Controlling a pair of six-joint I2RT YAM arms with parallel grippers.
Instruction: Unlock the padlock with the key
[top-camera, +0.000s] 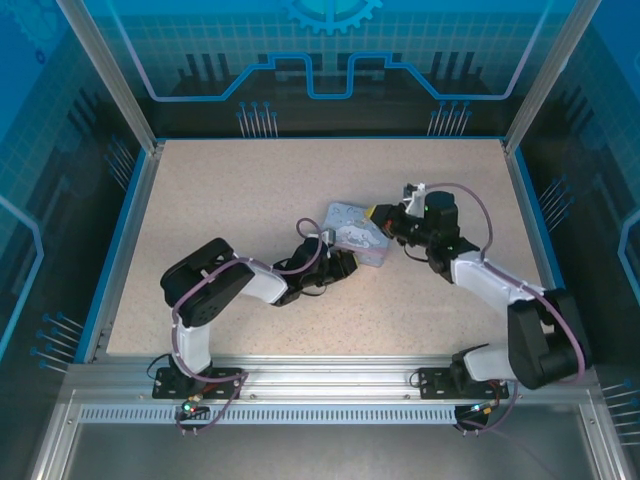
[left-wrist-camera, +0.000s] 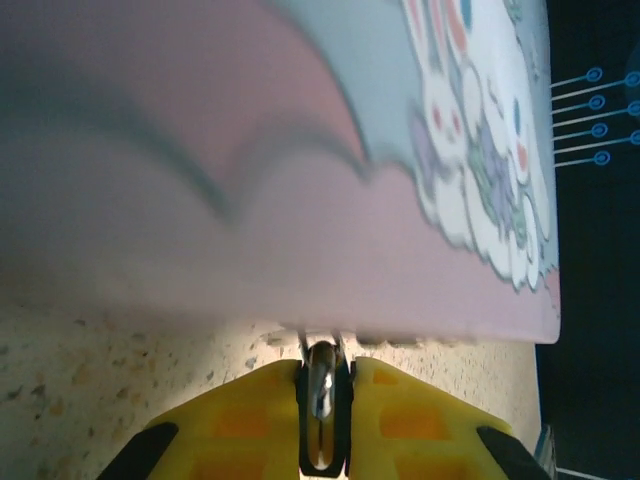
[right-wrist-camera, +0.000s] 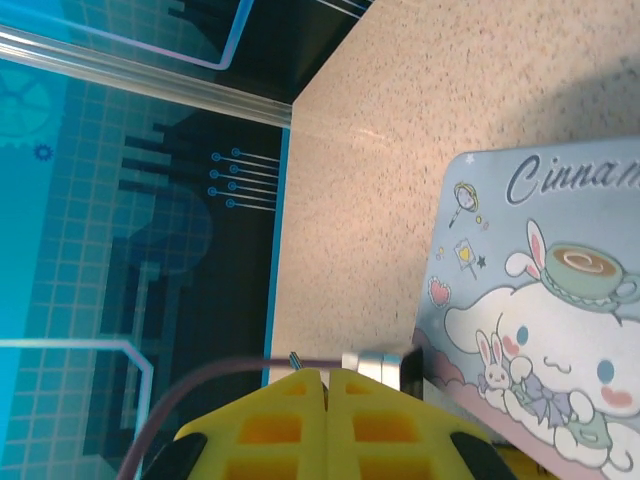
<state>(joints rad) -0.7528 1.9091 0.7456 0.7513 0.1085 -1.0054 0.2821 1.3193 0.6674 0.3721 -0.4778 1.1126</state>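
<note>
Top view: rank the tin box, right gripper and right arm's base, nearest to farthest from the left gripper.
1. Tin box, just beyond the left gripper.
2. Right gripper, at the tin's far-right side.
3. Right arm's base, near table edge, right.

Up close, the tin (left-wrist-camera: 300, 200) is a soft blur that runs off the top and left edges. The key (left-wrist-camera: 321, 385) sits mostly buried in the left claw (left-wrist-camera: 325, 368), its tip hard to make out. From the right wrist, the tin's lettering is cut off at the edge.
</note>
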